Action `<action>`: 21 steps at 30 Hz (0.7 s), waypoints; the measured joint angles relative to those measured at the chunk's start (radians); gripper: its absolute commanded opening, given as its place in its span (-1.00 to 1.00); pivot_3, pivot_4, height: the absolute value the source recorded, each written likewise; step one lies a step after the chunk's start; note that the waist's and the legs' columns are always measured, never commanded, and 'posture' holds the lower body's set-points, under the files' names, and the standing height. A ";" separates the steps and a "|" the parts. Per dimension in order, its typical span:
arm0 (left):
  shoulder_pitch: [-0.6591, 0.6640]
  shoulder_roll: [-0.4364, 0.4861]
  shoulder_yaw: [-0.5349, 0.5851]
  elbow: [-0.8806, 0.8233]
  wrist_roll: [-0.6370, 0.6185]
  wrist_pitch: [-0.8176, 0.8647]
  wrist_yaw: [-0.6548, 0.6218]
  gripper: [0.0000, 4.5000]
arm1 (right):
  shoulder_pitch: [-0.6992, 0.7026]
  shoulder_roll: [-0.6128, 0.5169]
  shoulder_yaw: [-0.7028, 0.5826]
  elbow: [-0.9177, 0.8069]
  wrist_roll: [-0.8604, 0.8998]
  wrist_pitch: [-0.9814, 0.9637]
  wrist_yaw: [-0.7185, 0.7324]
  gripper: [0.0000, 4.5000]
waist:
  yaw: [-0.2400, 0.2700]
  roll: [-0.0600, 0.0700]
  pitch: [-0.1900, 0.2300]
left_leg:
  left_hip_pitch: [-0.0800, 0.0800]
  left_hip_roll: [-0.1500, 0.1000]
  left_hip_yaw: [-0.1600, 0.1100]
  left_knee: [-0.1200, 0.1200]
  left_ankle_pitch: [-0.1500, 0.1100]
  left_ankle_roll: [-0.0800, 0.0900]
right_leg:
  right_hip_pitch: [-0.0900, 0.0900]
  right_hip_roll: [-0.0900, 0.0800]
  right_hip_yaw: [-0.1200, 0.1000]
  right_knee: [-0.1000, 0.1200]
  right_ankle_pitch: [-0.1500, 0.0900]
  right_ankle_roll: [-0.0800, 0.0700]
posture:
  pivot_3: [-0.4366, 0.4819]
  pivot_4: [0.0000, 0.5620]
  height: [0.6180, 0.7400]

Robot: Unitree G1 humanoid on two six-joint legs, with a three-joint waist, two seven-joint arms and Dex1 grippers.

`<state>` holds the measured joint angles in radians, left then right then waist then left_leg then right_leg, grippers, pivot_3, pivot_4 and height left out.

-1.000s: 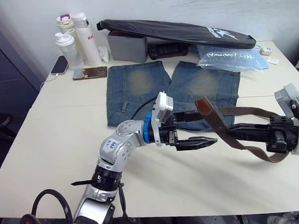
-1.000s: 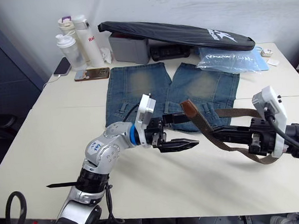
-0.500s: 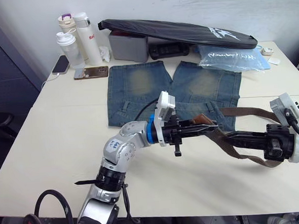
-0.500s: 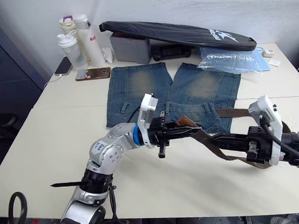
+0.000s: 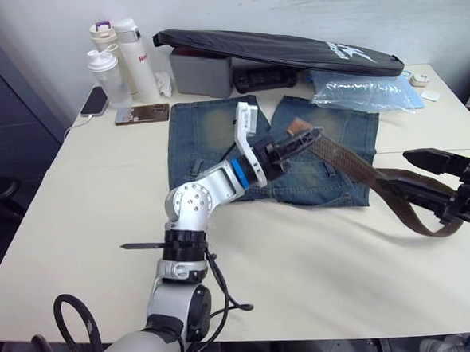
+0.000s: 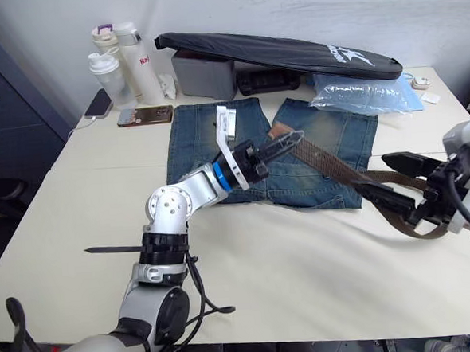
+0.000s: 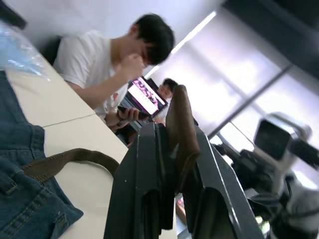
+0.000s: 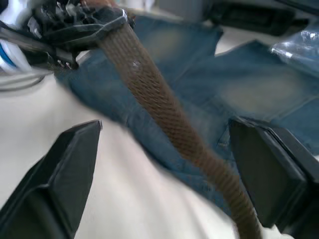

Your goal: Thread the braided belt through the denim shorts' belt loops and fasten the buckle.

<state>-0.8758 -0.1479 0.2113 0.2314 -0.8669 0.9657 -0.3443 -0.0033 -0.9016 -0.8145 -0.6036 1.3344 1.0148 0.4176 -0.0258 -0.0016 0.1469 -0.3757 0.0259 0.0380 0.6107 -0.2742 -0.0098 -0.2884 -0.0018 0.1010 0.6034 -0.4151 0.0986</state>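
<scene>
The denim shorts (image 5: 217,137) lie flat on the table, waistband toward me. My left gripper (image 5: 301,142) is raised over them and shut on the tan tip of the braided belt (image 5: 346,165). The wrist view shows the strap (image 7: 180,124) clamped between both fingers (image 7: 144,189). From there the belt slopes down to the right and loops near my right gripper (image 5: 391,169). That gripper stands open, its fingers (image 8: 70,174) wide apart on either side of the strap (image 8: 159,109) without pinching it. The buckle is hidden. The belt loops are small but can be made out.
At the back of the table are bottles (image 5: 120,59), two phones (image 5: 141,114), a grey box (image 5: 201,70), a long black bag (image 5: 291,49) and a plastic packet (image 5: 361,92). A person in a white shirt (image 7: 99,64) sits beyond the table's right end. Bare tabletop (image 5: 304,267) lies in front.
My right gripper has opened and let go of the belt, drawing back to the right. My left gripper, shut on the belt tip, has risen and swung it over the shorts.
</scene>
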 measured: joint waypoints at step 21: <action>-0.058 -0.019 0.112 0.019 -0.270 0.113 0.267 -1.00 | -0.027 0.667 0.573 -0.028 0.312 -0.539 -0.645 0.97 | -0.003 0.000 0.000 | 0.002 0.001 0.000 -0.002 0.003 -0.005 | -0.002 0.002 0.003 0.003 0.000 0.002 | -0.05 -0.47 1.00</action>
<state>-0.9337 -0.1666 0.3236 0.2500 -1.1372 1.0784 -0.0775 -0.0308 -0.2349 -0.2419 -0.6315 1.6467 0.4760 -0.2278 -0.0289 -0.0012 0.1466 -0.3740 0.0270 0.0385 0.6085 -0.2714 -0.0150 -0.2908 -0.0002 0.1039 0.6066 -0.4148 0.1006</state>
